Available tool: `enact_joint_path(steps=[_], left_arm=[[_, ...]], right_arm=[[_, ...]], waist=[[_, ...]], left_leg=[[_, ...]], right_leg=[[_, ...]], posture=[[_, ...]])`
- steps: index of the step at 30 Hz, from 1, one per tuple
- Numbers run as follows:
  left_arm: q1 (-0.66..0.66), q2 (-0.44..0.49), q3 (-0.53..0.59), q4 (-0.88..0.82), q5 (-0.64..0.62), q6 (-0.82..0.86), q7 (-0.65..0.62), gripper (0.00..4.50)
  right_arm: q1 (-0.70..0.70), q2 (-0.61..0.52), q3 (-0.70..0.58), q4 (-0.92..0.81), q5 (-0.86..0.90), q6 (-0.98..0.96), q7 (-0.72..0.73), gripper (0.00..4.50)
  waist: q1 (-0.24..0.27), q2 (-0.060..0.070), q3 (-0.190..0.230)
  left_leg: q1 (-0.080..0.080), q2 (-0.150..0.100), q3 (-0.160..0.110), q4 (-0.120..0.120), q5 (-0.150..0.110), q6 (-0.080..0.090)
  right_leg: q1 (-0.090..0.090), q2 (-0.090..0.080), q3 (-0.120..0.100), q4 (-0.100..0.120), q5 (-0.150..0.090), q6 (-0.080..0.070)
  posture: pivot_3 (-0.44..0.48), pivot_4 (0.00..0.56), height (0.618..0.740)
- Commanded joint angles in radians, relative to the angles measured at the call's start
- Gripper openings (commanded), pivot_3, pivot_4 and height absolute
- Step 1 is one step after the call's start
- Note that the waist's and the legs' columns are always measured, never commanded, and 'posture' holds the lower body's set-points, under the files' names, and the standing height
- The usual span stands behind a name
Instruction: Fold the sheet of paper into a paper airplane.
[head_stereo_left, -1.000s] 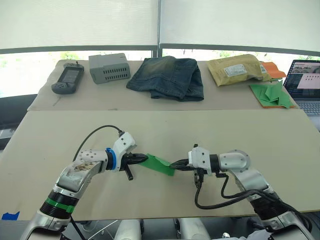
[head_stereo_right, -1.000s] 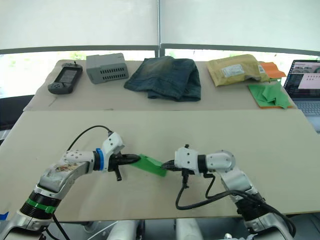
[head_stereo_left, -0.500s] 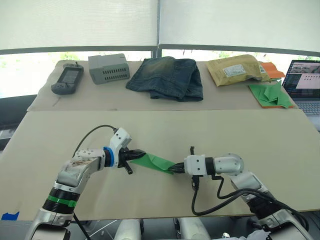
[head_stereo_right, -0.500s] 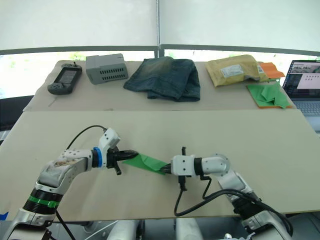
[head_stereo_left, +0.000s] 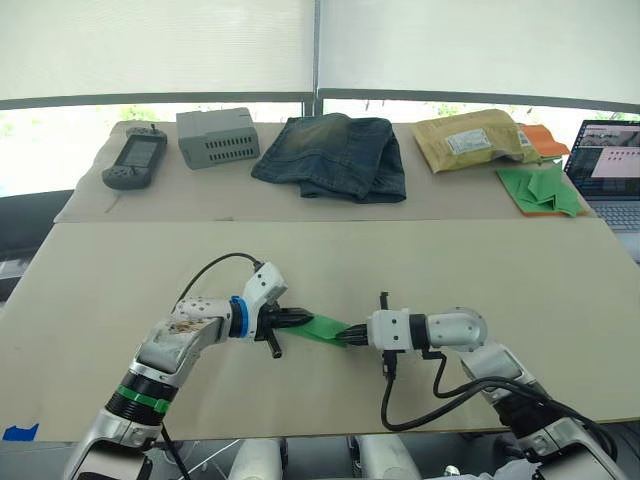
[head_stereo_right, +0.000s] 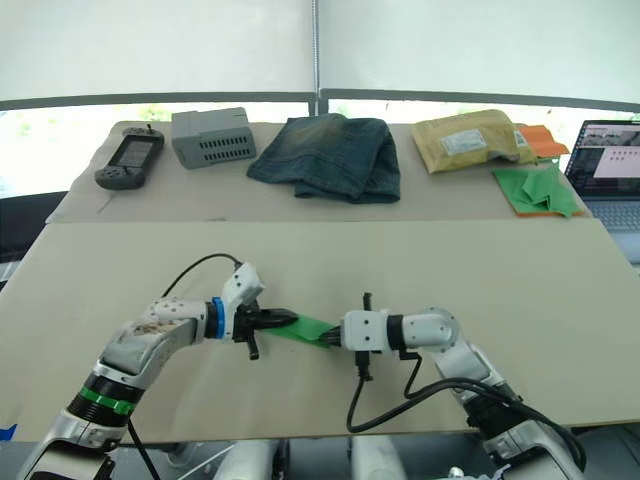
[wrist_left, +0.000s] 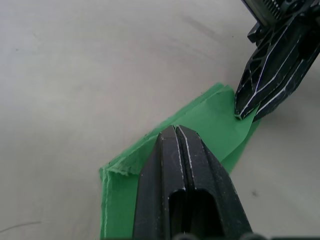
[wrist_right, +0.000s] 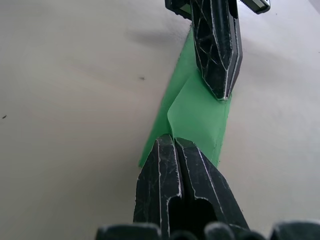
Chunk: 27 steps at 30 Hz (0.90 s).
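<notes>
So the sheet of paper (head_stereo_left: 322, 328) is well past the flat-square stage. It's already folded down into a narrow layered strip, and I'd guess we're somewhere in the middle to late folds, with the wings and final shaping still to do. It doesn't read as a finished plane yet, more like a skinny wedge.

It sits well back from the front edge of the tabletop (head_stereo_left: 560, 290), roughly centered, lying between the two arms. The left pincer (head_stereo_left: 296, 319) is shut and resting on top of it, fingers pressed together with the green beneath them. The right pincer (head_stereo_left: 349, 335) is clamped on one end. From the left wrist camera you can see stacked edges on the paper, at least two or three layers, and a slightly ragged corner. From the right wrist camera there's a soft curved flap on top that hasn't been creased flat.

The paper is bright green and thin, and it looks a bit bowed between the pincers rather than lying dead flat. My guess is that loose flap needs pressing next.
</notes>
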Motion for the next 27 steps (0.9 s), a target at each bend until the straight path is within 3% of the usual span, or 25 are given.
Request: enact_joint_path(steps=[1,3,8,11,14,19,27], left_arm=[[0.015,0.014,-0.036,0.049,0.057,-0.038,-0.007,0.00],[0.013,0.006,-0.044,0.061,0.066,-0.050,-0.004,0.00],[0.013,-0.008,-0.044,0.064,0.063,-0.050,0.003,0.00],[0.021,-0.010,-0.036,0.055,0.056,-0.040,0.010,0.00],[0.034,-0.012,-0.020,0.044,0.049,-0.029,0.026,0.00],[0.046,-0.016,-0.007,0.030,0.043,-0.015,0.042,0.00],[0.051,-0.014,-0.002,0.017,0.043,-0.006,0.050,0.00]], right_arm=[[0.001,-0.032,-0.019,-0.002,-0.032,0.017,-0.012,0.03],[0.001,-0.034,-0.030,-0.032,0.002,0.038,-0.001,0.03],[0.020,-0.077,-0.116,-0.203,0.139,0.269,0.017,1.52],[0.017,-0.068,-0.193,-0.289,0.289,0.480,0.001,1.52],[-0.007,-0.016,-0.232,-0.284,0.333,0.593,-0.076,1.52],[-0.028,0.046,-0.165,-0.235,0.264,0.632,-0.146,0.03],[-0.016,0.156,-0.039,-0.168,0.205,0.660,-0.193,0.03]], waist=[[0.001,0.000,0.000],[0.003,0.000,0.000],[0.014,0.001,-0.001],[0.019,0.001,-0.001],[0.020,0.001,-0.001],[0.020,0.001,-0.001],[0.018,0.001,-0.001]], left_leg=[[0.000,0.000,0.000,0.000,0.000,0.000],[0.000,0.000,0.000,0.000,0.000,0.000],[0.000,0.000,0.000,0.001,0.000,0.000],[-0.001,0.000,0.000,0.001,0.000,0.000],[0.000,0.000,0.000,0.001,0.000,0.000],[-0.001,0.000,0.000,0.000,0.000,0.000],[-0.001,0.000,0.000,0.000,0.000,0.000]], right_leg=[[0.000,0.000,0.000,0.000,0.000,0.000],[0.000,0.000,0.000,0.000,0.000,0.000],[0.000,-0.001,0.000,0.000,0.000,0.000],[0.000,-0.001,0.000,0.000,0.000,0.000],[0.000,0.000,0.000,0.000,0.000,0.000],[-0.001,0.000,0.000,0.000,0.000,0.000],[-0.001,0.001,0.000,0.000,0.000,0.000]], posture=[[0.000,0.150,0.728],[0.000,0.150,0.728],[0.000,0.150,0.728],[0.000,0.150,0.728],[0.000,0.150,0.728],[0.000,0.150,0.728],[0.000,0.150,0.728]])
